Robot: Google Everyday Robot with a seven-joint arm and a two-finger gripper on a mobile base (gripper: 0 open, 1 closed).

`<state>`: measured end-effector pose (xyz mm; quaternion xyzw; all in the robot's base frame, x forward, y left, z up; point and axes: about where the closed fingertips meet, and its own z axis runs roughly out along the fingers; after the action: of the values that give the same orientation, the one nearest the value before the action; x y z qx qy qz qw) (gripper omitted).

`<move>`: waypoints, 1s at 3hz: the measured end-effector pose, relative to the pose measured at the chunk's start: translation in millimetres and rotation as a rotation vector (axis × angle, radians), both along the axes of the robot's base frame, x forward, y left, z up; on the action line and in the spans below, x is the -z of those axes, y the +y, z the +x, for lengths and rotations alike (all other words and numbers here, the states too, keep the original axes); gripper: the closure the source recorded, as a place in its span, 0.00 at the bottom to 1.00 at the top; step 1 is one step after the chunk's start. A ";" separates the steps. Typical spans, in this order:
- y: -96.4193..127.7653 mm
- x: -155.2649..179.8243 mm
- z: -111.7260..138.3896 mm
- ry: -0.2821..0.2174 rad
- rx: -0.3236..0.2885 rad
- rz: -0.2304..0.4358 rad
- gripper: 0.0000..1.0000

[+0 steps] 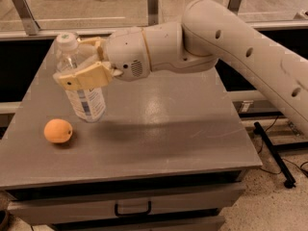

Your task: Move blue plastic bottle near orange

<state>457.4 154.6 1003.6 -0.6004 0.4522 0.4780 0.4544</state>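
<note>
- A drawer with a dark handle [132, 208] sits under the front edge of the counter [183, 134].
- The orange [58, 131] lies on the counter near the front-left corner, close to the left edge and with nothing touching it.
- The blue plastic bottle [87, 102] is just behind the orange and a little to its right, roughly midway along the left edge. It is near the fruit but apart from it, and it tilts slightly with its white cap [67, 40] towards the far-left corner.
- Its base looks very close to the surface, though I cannot tell for certain whether it is touching or just clear of it.
- The claw [73, 64] is opening around the bottle's upper body below the cap. One tan finger [86, 76] crosses the front and the other sits behind.
- Handling, as a judgement: the bottle is light, with thin walls that give under a squeeze and a smooth, rather slippery skin. Being tall, it will tip easily when set down.
- The present hold high on the body, near the stiffer shoulder, is loosening. A lower grip on the label would steady the bottle better as it is set down.
- The pale arm [250, 57] reaches in over the far-right corner.
- A glass railing [153, 4] runs beyond the far edge.
</note>
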 end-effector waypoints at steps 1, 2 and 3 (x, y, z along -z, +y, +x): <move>5.3 17.2 4.1 0.082 -0.017 0.031 0.35; 21.0 31.9 3.3 0.155 -0.057 0.073 0.12; 21.9 31.4 2.3 0.153 -0.060 0.072 0.00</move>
<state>459.7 176.5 972.2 -0.5585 0.4500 0.5519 0.4254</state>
